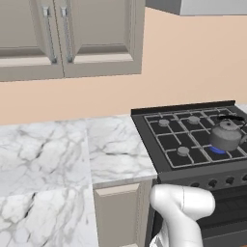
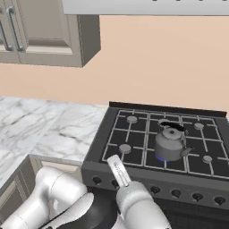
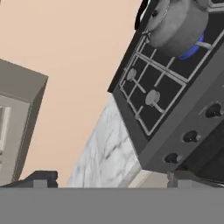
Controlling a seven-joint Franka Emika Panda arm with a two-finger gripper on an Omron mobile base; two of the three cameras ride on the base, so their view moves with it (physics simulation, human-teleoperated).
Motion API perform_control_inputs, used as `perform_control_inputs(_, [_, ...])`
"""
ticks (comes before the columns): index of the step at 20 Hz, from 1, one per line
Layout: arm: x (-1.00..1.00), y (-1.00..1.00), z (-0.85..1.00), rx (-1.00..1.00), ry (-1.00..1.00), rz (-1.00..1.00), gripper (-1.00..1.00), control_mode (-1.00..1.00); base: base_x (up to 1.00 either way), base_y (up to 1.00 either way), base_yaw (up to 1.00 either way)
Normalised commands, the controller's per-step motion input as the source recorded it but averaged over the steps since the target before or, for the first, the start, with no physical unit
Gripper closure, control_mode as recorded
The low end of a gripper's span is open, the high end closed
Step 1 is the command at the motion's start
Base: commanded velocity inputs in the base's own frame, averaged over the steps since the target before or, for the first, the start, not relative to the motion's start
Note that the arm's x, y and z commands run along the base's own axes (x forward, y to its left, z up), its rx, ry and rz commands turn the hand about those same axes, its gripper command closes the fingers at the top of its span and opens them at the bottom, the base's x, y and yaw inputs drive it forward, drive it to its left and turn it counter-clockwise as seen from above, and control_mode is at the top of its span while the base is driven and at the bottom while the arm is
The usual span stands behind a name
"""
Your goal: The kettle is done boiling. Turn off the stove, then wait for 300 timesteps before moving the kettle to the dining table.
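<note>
The marble counter (image 1: pixel 58 154) extends left of the stove (image 2: pixel 134 161) and abuts it. The stove carries grey grates and a front knob row (image 2: pixel 179 193). The kettle (image 2: pixel 170 144) sits upright on a front burner over a blue flame (image 3: pixel 192 49). The gripper (image 3: pixel 109 180) stands fully open, empty, clear of the knobs.

Kettle (image 2: pixel 170 144): smooth grey metal, soft sheen. Stove (image 2: pixel 134 147): matt black, grey burner caps. Counter (image 1: pixel 116 149): polished white marble, grey veins. Cabinets (image 1: pixel 96 38): matt beige.
</note>
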Motion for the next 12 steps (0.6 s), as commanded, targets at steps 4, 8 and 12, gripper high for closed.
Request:
perform_control_inputs(4, [-0.04, -0.35, -0.3, 0.17, 0.0, -0.1, -1.0, -1.0, 0.0, 0.0, 0.0])
perform_control_inputs(8, [0.0, -0.28, -0.38, 0.23, 0.05, -0.1, -1.0, -1.0, 0.0, 0.0, 0.0])
perform_control_inputs(12, [0.01, -0.29, -0.38, 0.27, 0.07, -0.12, -1.0, -1.0, 0.0, 0.0, 0.0])
